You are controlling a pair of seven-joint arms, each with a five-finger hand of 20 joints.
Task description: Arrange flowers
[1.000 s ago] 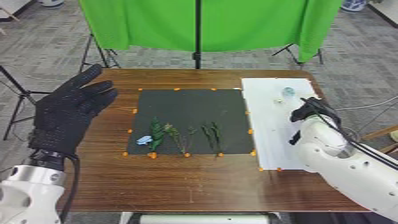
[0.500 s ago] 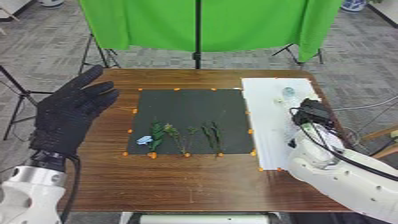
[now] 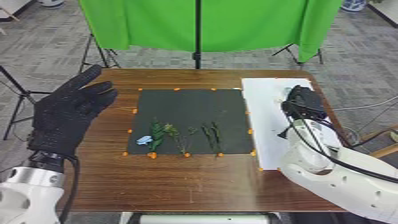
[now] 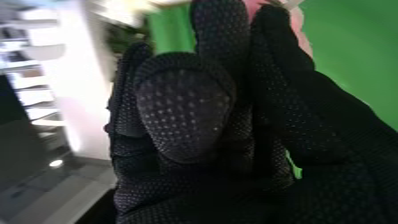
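Observation:
In the head view my left hand [image 3: 78, 100] is over the table's left side, fingers straight and apart, touching no flower. My right hand [image 3: 306, 104] is over the upper part of the white sheet [image 3: 271, 150], partly covering a clear glass vase [image 3: 289, 90]. A blue flower [image 3: 144, 140], leafy green stems [image 3: 157, 135], thin stems with small blooms [image 3: 182, 137] and plain green stems [image 3: 211, 136] lie on the dark mat [image 3: 178, 105]. In the right wrist view my right hand [image 4: 182, 107] stands before a pinkish thing [image 4: 303, 30]; whether it holds this, I cannot tell.
Orange markers line the mat's edge. A green curtain [image 3: 142, 25] hangs behind the brown table [image 3: 178, 185], with black stands [image 3: 198, 40] near it. Dark cables run along my right arm, and a wooden piece [image 3: 384, 137] stands beyond the table's right edge.
My right hand has moved up the white sheet and slightly left, and now covers much of the vase. The left hand and the flowers on the mat have kept still.

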